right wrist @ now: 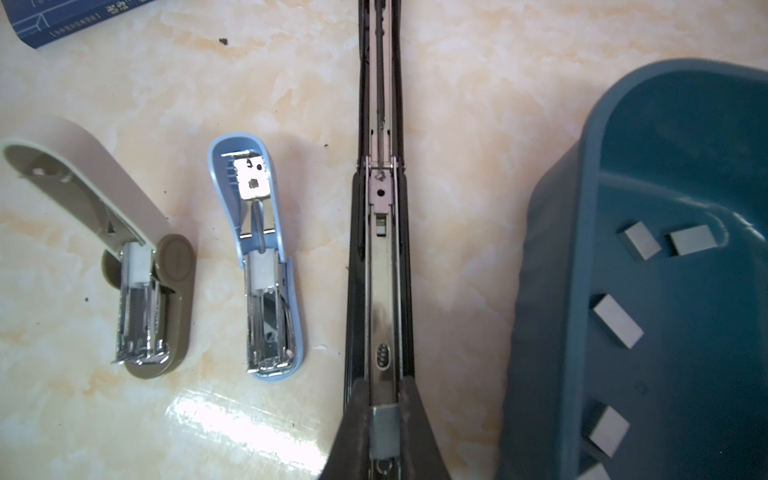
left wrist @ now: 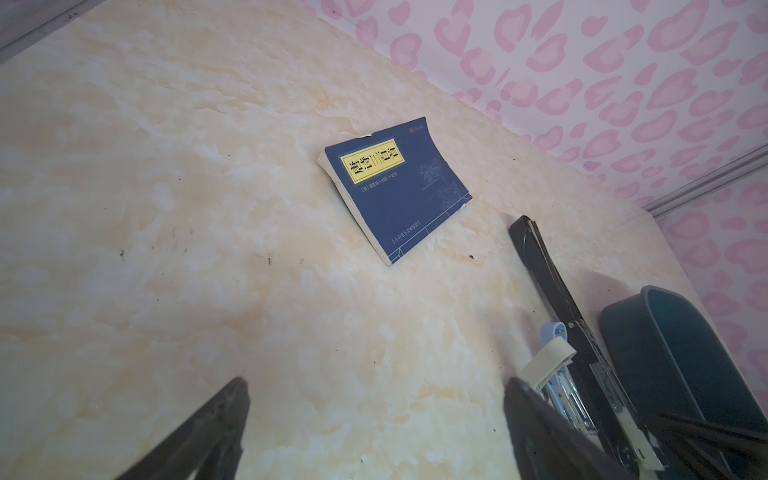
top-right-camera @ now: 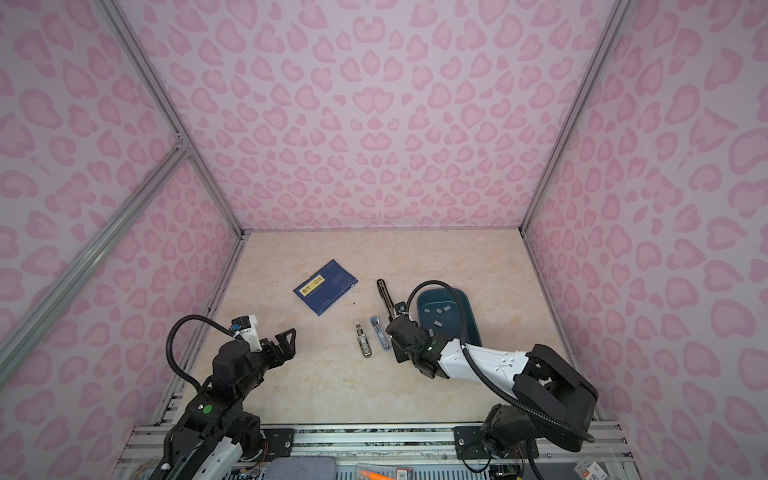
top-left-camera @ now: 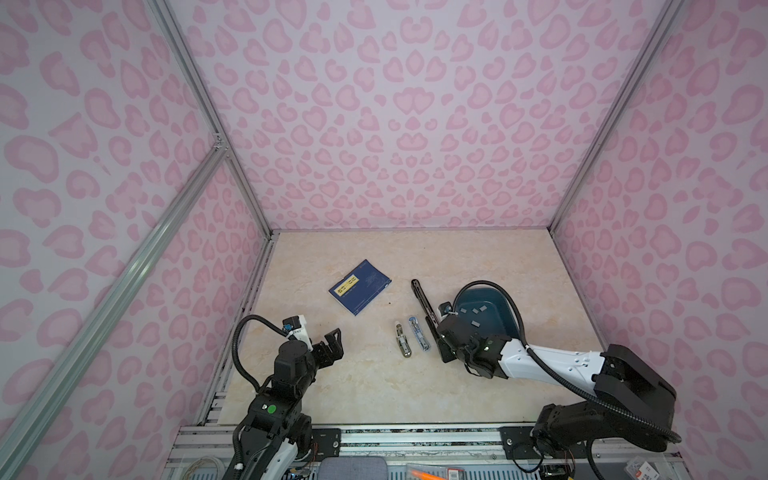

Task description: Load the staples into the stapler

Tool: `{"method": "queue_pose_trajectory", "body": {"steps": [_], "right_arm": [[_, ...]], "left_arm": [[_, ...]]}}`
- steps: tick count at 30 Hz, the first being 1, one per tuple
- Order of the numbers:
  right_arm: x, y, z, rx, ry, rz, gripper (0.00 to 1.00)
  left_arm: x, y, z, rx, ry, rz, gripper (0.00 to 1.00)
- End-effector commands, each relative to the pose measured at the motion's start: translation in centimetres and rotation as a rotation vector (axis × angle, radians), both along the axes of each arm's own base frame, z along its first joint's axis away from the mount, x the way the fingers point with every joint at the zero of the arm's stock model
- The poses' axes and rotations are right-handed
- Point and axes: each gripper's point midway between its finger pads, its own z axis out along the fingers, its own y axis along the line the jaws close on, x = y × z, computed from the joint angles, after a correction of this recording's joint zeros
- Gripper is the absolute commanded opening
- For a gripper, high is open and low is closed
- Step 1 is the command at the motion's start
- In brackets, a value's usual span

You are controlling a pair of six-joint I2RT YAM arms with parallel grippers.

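Left gripper (top-left-camera: 336,347) hangs over the table (top-left-camera: 374,395) with jaws wide apart, gripping nothing. Rightward lie an olive stapler (top-left-camera: 402,338), a blue stapler (top-left-camera: 417,332) and a long black stapler (top-left-camera: 422,301), all opened. Right gripper (right wrist: 384,415) has its jaws closed on one staple strip (right wrist: 384,436), pinched between the fingertips directly over the black stapler's open channel, while more staples (right wrist: 617,320) lie loose in the teal tray (right wrist: 552,291) just beside it.
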Motion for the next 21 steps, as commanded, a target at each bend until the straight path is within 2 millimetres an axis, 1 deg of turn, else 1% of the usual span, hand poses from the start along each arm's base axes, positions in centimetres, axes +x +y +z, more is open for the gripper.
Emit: {"method": "queue_pose_trajectory", "body": {"steps": [1,12,21], "right_arm": [[-0.5,-0.5,-0.5,0.000,0.016,-0.017,0.10],[-1.0,-0.5,-1.2,0.018,0.040,-0.023,0.10],[-1.8,-1.0,-1.5,0.014,0.058,-0.031,0.10]], "left_arm": [[0.2,0.2,0.2,-0.002,-0.009,0.015,0.97],[0.2,0.2,0.2,-0.001,-0.007,0.016,0.97],[0.2,0.2,0.2,-0.001,-0.008,0.016,0.97]]}}
